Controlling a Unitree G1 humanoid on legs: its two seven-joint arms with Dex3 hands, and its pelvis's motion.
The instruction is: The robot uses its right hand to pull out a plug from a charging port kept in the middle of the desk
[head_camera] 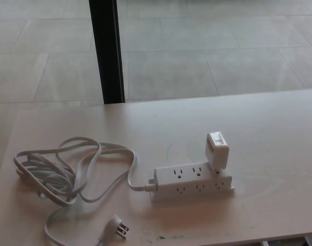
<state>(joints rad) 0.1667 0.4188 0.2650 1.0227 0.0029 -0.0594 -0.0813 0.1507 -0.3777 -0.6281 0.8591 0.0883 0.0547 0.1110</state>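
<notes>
Neither robot hand in view, white plug (216,150) tilted in power strip (192,181), desk (268,133), coiled cord (68,171) at left, black post (107,51) behind.

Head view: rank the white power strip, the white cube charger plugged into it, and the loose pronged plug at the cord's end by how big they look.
1. White power strip
2. White cube charger
3. Loose pronged plug, smallest despite lying nearest the camera

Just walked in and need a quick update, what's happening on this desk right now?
Nothing is being handled yet; no robot hand is in view. A white power strip lies mid-desk with a white charger plug still seated in its right end. The strip's cord is coiled to the left, its own plug lying loose.
</notes>
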